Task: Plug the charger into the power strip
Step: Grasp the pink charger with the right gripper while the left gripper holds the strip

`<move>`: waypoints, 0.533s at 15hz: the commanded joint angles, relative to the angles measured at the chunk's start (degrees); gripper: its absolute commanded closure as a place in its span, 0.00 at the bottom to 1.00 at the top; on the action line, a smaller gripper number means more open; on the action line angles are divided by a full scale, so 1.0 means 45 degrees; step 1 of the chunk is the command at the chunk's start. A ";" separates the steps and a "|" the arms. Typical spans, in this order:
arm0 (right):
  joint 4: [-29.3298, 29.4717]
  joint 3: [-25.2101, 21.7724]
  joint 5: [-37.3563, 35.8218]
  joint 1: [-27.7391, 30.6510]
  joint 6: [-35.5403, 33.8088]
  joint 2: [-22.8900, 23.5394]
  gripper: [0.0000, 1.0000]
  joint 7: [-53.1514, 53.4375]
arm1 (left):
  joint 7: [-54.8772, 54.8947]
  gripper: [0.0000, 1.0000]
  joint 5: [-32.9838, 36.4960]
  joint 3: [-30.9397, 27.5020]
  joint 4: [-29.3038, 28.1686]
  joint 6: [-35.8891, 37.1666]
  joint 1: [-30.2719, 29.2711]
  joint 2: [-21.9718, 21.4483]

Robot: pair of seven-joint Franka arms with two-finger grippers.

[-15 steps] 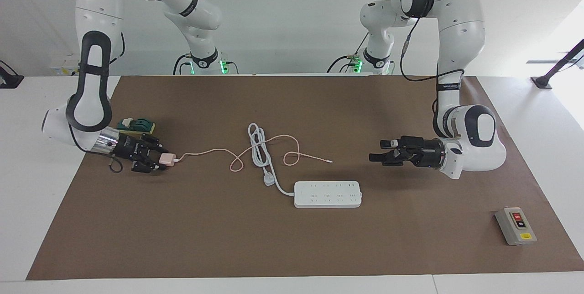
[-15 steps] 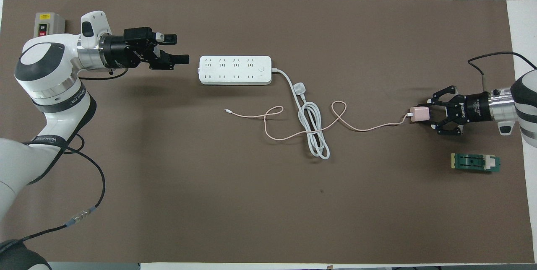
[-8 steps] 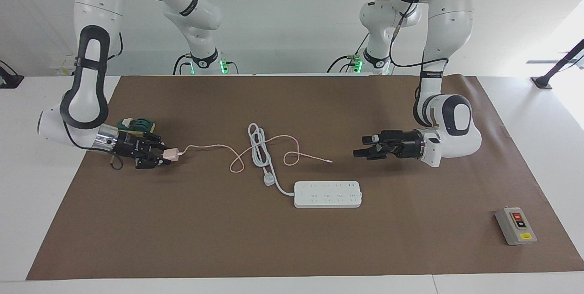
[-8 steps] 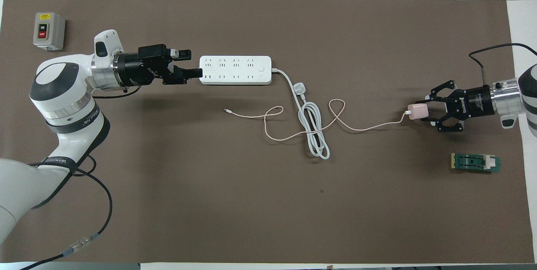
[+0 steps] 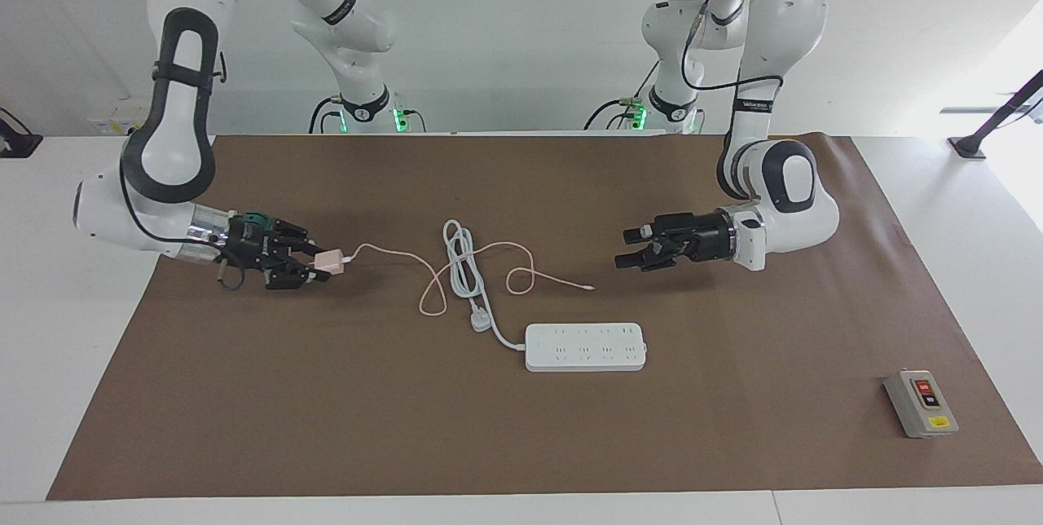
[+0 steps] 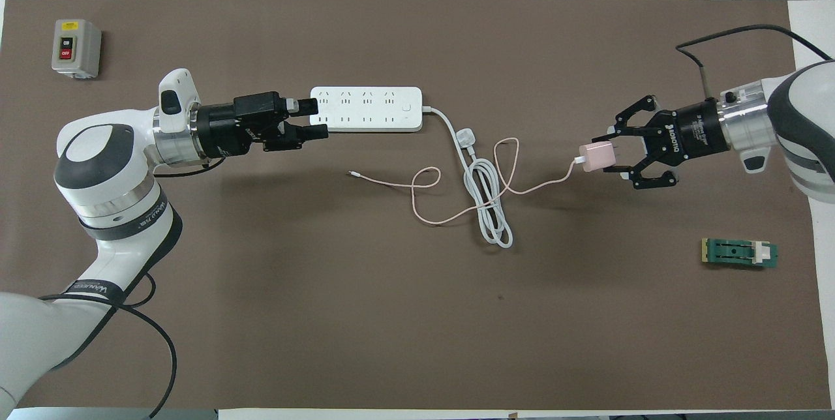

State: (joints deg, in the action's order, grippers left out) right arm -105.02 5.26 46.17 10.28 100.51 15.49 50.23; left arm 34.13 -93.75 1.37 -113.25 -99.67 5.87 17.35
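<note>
Two grippers aloft, right gripper (image 5: 319, 264) pinching charger (image 5: 329, 261), left gripper (image 5: 631, 249) spread; overhead view alone overlaps it with power strip (image 6: 365, 109).

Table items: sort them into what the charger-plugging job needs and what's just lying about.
Needed:
- charger, held in the right gripper
- power strip, flat on the mat
- left gripper, open, up over the mat

Lying about:
- grey switch box
- green block
</note>
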 commanded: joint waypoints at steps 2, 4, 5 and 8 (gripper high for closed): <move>-0.0196 -0.0036 0.0852 -0.1324 0.1158 -0.0335 1.00 0.1609 | 0.0345 0.00 -0.0301 -0.0128 -0.0284 0.0314 0.0102 -0.0126; -0.0158 -0.0036 0.1243 -0.2202 0.1801 -0.0336 1.00 0.2427 | 0.0442 0.00 -0.0281 -0.0128 -0.0264 0.0391 0.0102 0.0011; -0.0061 -0.0036 0.1341 -0.2651 0.2230 -0.0316 1.00 0.2838 | 0.0617 0.00 -0.0281 -0.0148 -0.0244 0.0489 0.0083 0.0050; 0.0252 -0.0036 0.1810 -0.3999 0.3557 -0.0219 1.00 0.3952 | 0.0931 0.00 -0.0281 -0.0148 -0.0244 0.0548 0.0083 0.0128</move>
State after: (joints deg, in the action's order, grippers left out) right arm -104.79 5.37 52.51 -4.42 113.08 14.62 64.61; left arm 36.20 -93.75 1.35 -113.48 -98.46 5.87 17.70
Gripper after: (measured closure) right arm 0.507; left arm 0.000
